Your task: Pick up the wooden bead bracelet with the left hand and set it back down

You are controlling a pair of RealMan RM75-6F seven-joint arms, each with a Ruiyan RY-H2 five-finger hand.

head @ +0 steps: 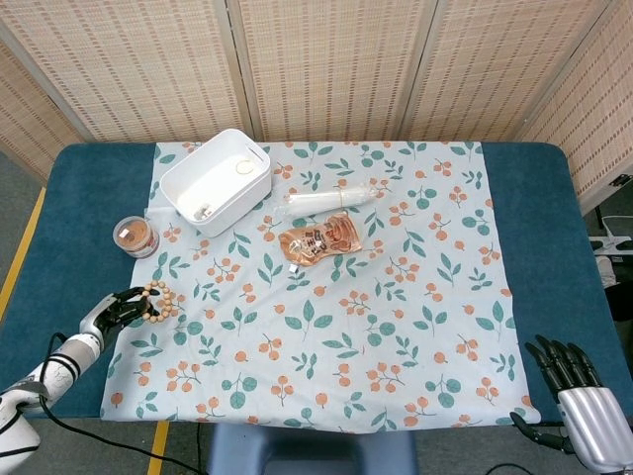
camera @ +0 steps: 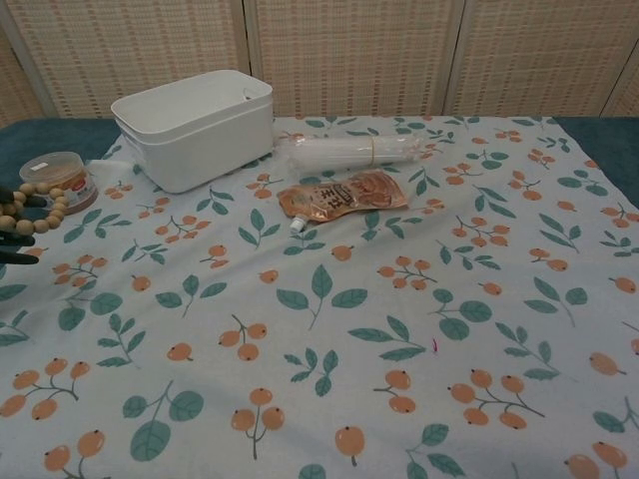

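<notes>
The wooden bead bracelet point(head: 165, 297) point(camera: 50, 208) hangs low at the left edge of the floral cloth point(head: 396, 297), looped over the dark fingers of my left hand point(head: 117, 309) point(camera: 14, 239). That hand holds it from the left, above table level, and only its fingertips show in the chest view. Whether the beads touch the cloth is unclear. My right hand point(head: 577, 394) hangs off the table's front right corner with its fingers spread and nothing in it.
A small lidded jar point(head: 136, 237) point(camera: 58, 178) stands just behind the bracelet. A white tub point(head: 216, 181) point(camera: 195, 128) sits at the back left. A clear wrapped tube point(head: 331, 197) and an orange pouch point(head: 321, 240) lie mid-table.
</notes>
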